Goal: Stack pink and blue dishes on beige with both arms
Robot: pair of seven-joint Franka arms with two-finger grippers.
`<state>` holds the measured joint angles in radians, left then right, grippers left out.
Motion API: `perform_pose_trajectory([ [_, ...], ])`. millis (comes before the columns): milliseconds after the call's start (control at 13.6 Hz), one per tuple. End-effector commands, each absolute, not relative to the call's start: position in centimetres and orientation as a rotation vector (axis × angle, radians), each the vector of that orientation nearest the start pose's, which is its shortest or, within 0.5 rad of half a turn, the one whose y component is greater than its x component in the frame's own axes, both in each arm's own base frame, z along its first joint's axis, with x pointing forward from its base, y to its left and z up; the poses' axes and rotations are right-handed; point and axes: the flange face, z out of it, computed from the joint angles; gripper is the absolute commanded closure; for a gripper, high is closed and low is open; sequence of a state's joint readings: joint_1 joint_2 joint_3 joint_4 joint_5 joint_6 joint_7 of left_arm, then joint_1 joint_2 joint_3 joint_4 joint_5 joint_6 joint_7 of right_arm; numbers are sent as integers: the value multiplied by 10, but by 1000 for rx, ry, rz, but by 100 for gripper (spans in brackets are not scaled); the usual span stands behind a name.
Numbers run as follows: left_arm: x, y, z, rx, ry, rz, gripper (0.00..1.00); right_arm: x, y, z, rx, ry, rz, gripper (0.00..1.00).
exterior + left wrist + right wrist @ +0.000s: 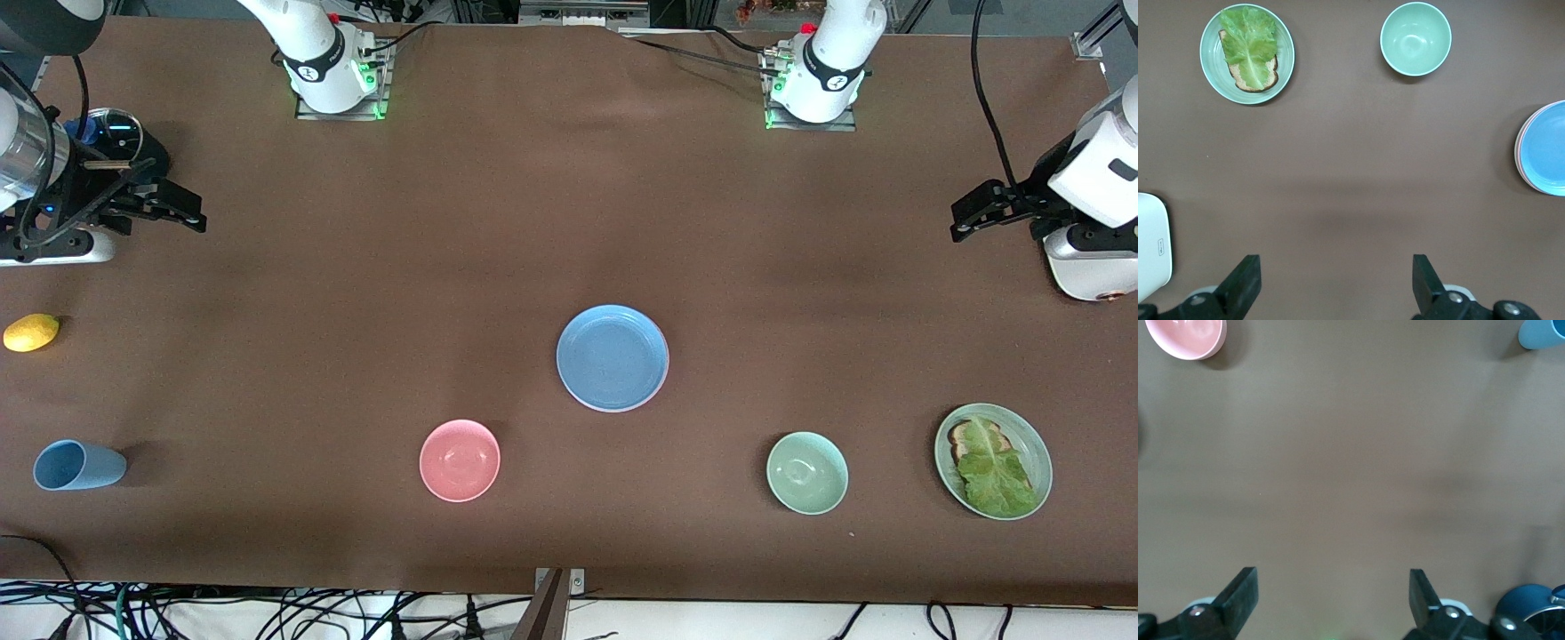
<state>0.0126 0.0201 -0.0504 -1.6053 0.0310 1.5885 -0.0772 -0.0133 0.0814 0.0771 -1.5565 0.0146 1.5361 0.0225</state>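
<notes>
The blue dish [613, 357] lies flat at the middle of the table, on top of a stack. In the left wrist view a thin pink rim [1517, 150] of the pink dish peeks out under the blue dish [1546, 148]. The beige plate is hidden. My left gripper [960, 218] hangs open and holds nothing, over the table near the left arm's end, well clear of the stack; in its own view [1336, 267] only bare table lies between the fingers. My right gripper [188, 209] hangs open and holds nothing at the right arm's end [1333, 580].
A pink bowl [460, 460] and a pale green bowl [807, 473] sit nearer the camera than the stack. A green plate [1029, 436] with toast and lettuce is toward the left arm's end. A blue cup [78, 466] on its side and a lemon [31, 332] lie toward the right arm's end.
</notes>
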Motion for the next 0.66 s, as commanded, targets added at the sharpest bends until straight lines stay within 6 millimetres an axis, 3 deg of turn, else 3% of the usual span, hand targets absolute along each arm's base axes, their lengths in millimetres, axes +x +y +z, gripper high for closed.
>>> perform_pose_trajectory([
  [0,562,-19,603,-3091,-48,41,0,574,18,589,-3107,-43,160,0],
  [589,563,-19,603,-3089,-45,38,0,573,12,591,-3098,-46,159,0],
])
